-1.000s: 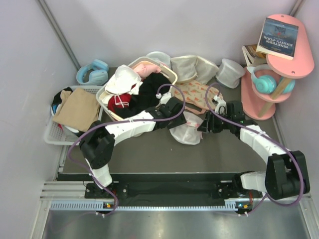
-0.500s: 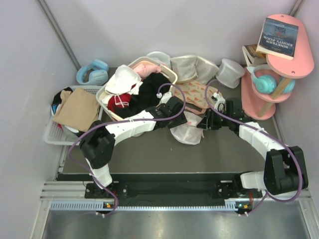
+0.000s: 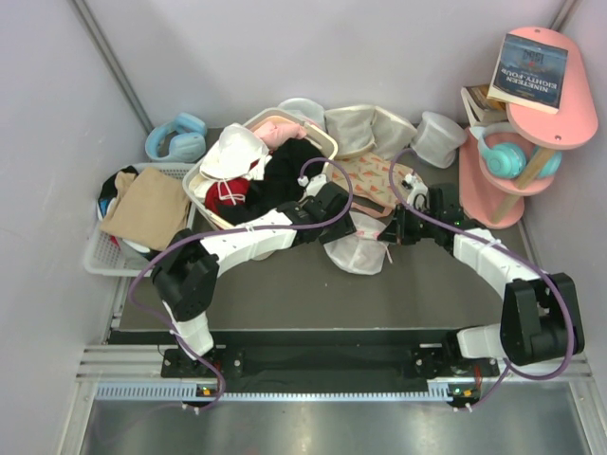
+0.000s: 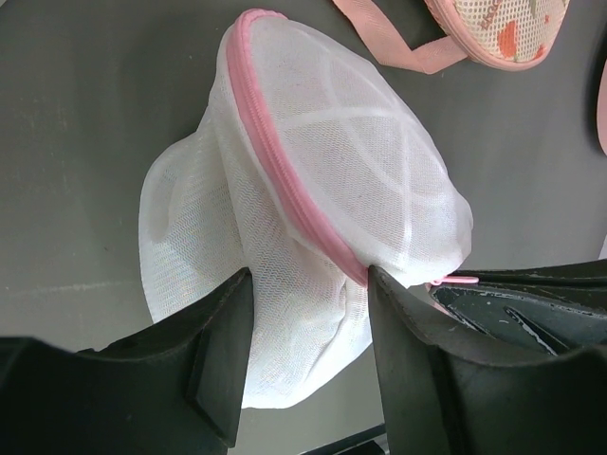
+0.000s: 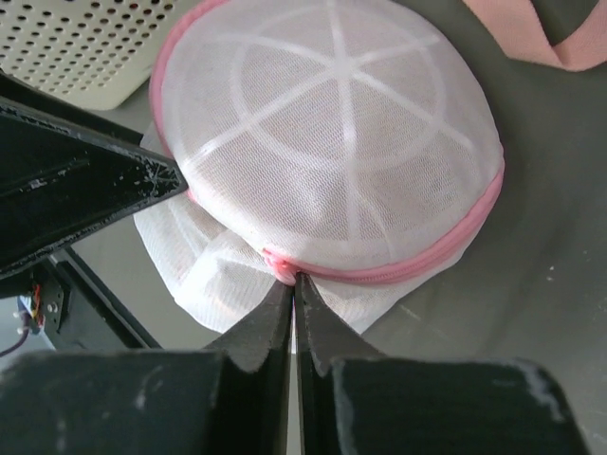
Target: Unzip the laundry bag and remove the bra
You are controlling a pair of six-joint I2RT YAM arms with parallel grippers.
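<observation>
Right gripper (image 5: 294, 284) has its two fingers pinched tight together on the pink zip of the laundry bag (image 5: 351, 123), at the rim's near edge; whether the pull tab itself lies between the tips cannot be told. The left gripper (image 4: 308, 277) grasps the same bag from the other side, one finger on each side of the bunched white mesh just under the pink rim, with the mesh bulging between them.

The bag lies near the middle of the table (image 3: 313, 294), tipped so that its ribbed, wheel-like face turns up and toward the right. Where the pink zip shows, it is closed. The bra cannot be made out through the mesh.

Just behind the bag, toward the far edge, lies a pink printed pouch (image 3: 375, 180) with a pink strap. To the left of it stands a cream laundry basket (image 3: 321, 136) heaped with white, black, red and pink clothes. White domed pouches (image 3: 441, 137) sit along the far edge. Blue headphones (image 3: 177, 137) lie in the far left corner, and a white crate (image 3: 104, 254) with a tan cloth stands at the left edge. At the right edge a pink shelf (image 3: 488, 204) carries teal headphones (image 3: 503, 152) and a book (image 3: 529, 69).
</observation>
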